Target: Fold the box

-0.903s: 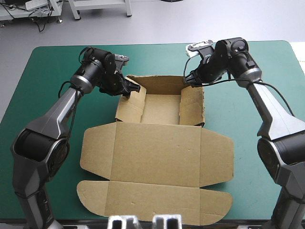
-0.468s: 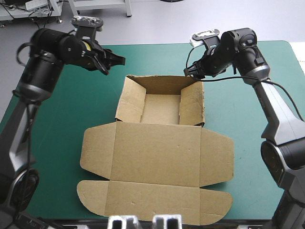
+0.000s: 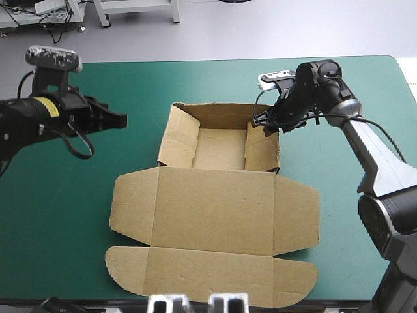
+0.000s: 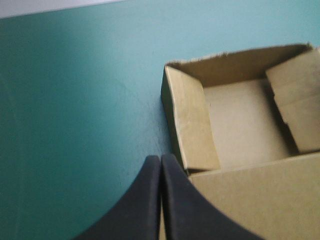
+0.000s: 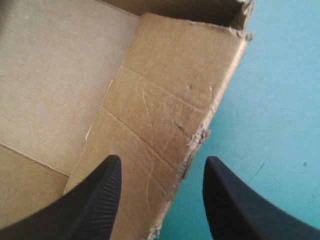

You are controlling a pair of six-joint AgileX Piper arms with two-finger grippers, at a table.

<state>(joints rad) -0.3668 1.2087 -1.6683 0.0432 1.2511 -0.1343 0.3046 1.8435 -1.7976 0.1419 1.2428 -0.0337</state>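
Note:
The brown box (image 3: 218,147) lies mid-table as an open tray with its walls raised, and its lid (image 3: 215,215) is spread flat toward the near edge. My left gripper (image 3: 118,120) hovers left of the tray, well clear of it. In the left wrist view this gripper (image 4: 161,160) is shut into one pointed arch with nothing in it, and the tray's left wall (image 4: 192,125) lies ahead. My right gripper (image 3: 266,122) is at the far end of the tray's right wall (image 3: 264,147). It is open (image 5: 162,160), its fingers astride that wall's top edge (image 5: 210,115).
Bare teal-green cover (image 3: 58,195) stretches left of the box, and more lies to its right (image 3: 355,195). The lid's front flap (image 3: 208,280) reaches almost to the table's near edge.
My left gripper let go of the tray's left wall, swung away to the left and shut. My right gripper stayed open by the right wall's far corner, shifting only slightly.

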